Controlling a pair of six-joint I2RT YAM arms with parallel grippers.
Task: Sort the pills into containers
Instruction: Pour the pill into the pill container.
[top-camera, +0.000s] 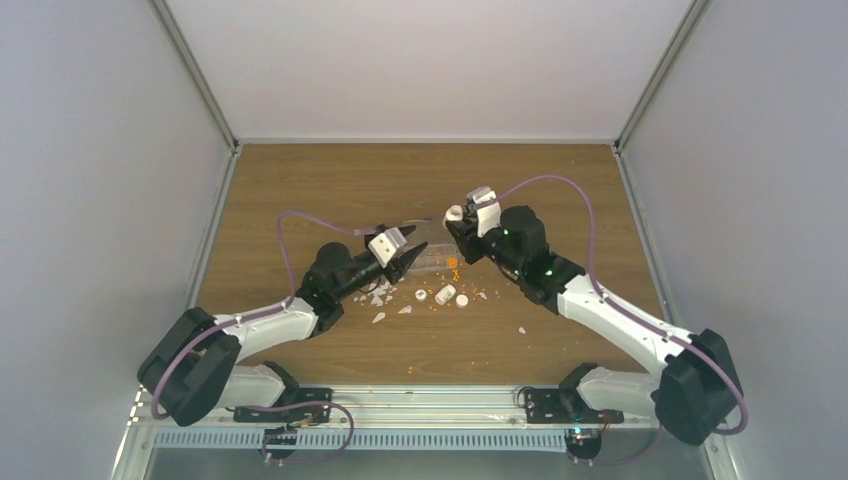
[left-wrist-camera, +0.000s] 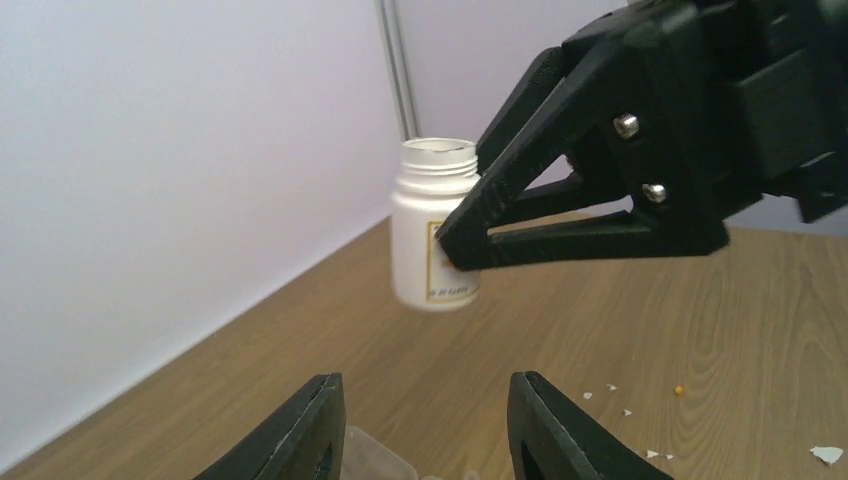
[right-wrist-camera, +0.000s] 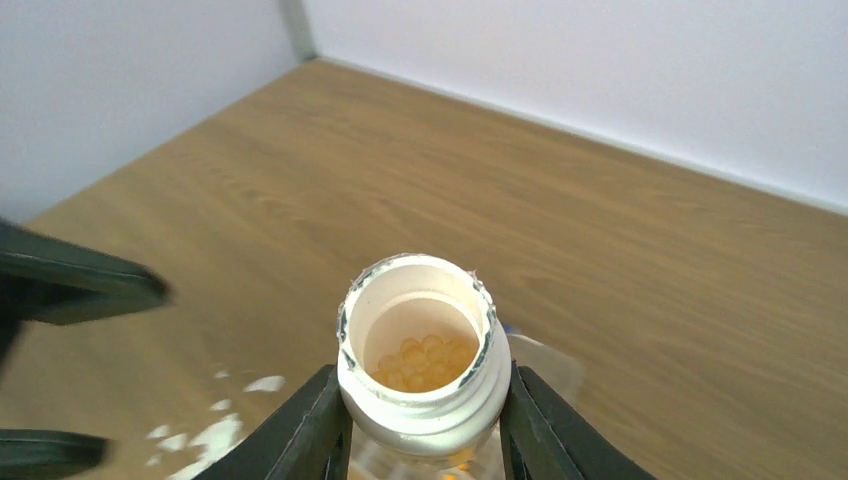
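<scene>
In the top view the left gripper (top-camera: 403, 258) sits just left of centre. Its fingers are spread with nothing between them, at the left end of the clear organiser box (top-camera: 432, 258). Just right of centre, the right gripper (top-camera: 458, 222) pinches a small white vial (top-camera: 455, 212) near the box's upper right end. A cluster of orange pills (top-camera: 452, 263) shows at the box's right end; which compartment, I cannot tell. Below the box, loose white vials and caps (top-camera: 445, 295) and white flakes (top-camera: 378, 295) lie on the wooden table (top-camera: 300, 180).

In the left wrist view the left gripper's fingers (left-wrist-camera: 318, 430) rise from the bottom edge, wide apart and empty. A corner of the box is low between them. At centre, the right gripper's black fingers clamp the uncapped vial upright, clear of the wood. One pill lies at lower right.

In the right wrist view the vial fills the lower centre, squeezed between both fingers. Its mouth is open, with yellow-orange pills inside. The left gripper's fingers enter at the left edge.
</scene>
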